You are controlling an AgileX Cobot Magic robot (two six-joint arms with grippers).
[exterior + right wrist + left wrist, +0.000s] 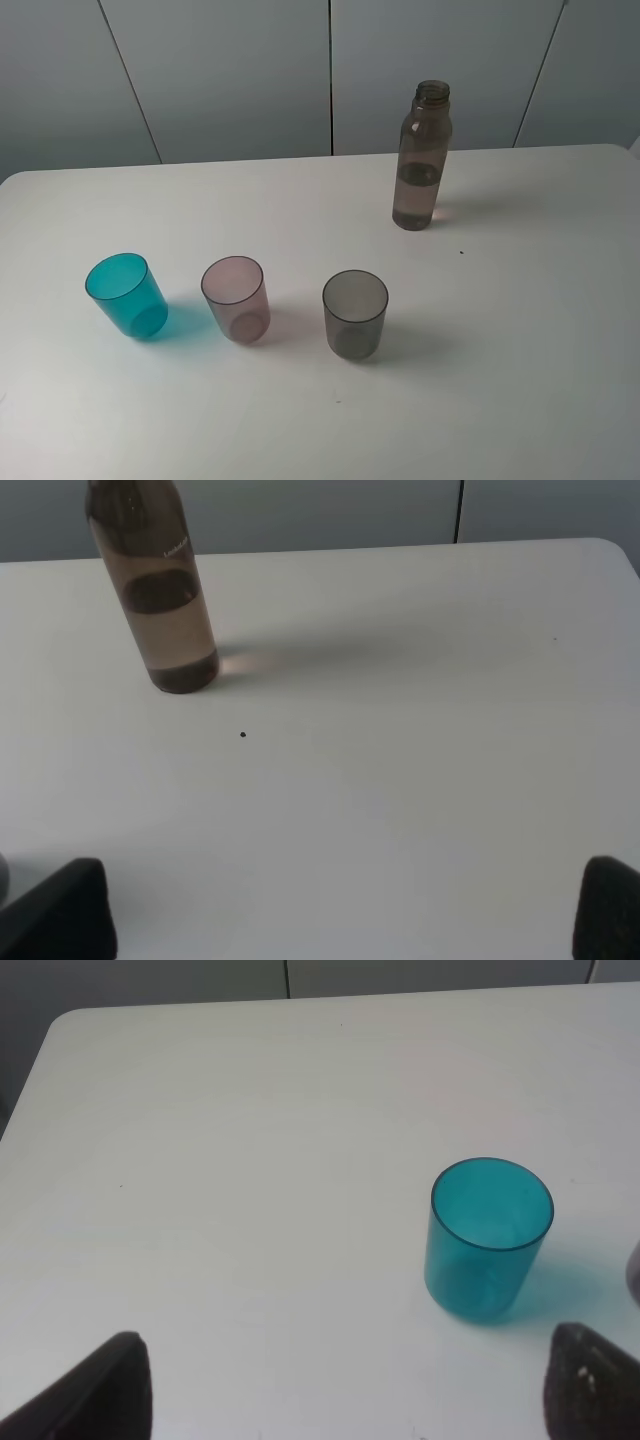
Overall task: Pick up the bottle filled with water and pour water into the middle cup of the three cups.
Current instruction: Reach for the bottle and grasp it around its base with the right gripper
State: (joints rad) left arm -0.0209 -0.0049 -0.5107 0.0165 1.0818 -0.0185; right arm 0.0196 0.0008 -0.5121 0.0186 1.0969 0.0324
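Observation:
The smoky brown-grey bottle [423, 158] stands upright and uncapped at the back right of the white table [520, 330], partly filled with water; it also shows in the right wrist view [155, 590]. Three cups stand in a row at the front: teal-blue [127, 294], the pale pink-mauve middle cup [236, 299], and smoky grey [355, 313]. The left wrist view shows the teal cup [488, 1238] ahead of my open left gripper [350, 1400]. My right gripper [345, 915] is open and empty, well short of the bottle. Neither gripper shows in the exterior high view.
A grey panelled wall [250, 70] runs behind the table's far edge. A small dark speck [461, 252] lies on the table near the bottle. A sliver of the pink cup [634, 1272] shows at the edge of the left wrist view.

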